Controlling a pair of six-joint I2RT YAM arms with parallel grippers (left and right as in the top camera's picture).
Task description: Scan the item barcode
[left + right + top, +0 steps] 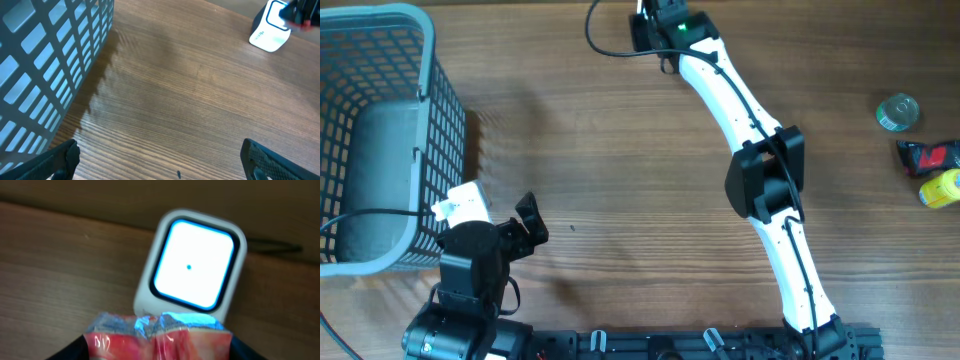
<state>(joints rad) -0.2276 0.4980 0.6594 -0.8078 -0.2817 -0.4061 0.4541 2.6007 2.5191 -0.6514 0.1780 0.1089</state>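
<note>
Right claw (157, 354) grips what looks like a red packet (157, 335) before the scanner (192, 267); left claw (162, 160) gapes.

1. Setting: mock shop checkout on a wood-grain table (620, 180).
2. Evidence: lit barcode scanner (192, 270), blue-grey mesh shopping basket (442, 130).
3. Evidence: packaged goods (928, 158) grouped at the table's right edge.

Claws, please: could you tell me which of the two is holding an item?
The right claw, closed on a red packet in front of the lit scanner; the left claw hangs open and empty beside the basket.
</note>
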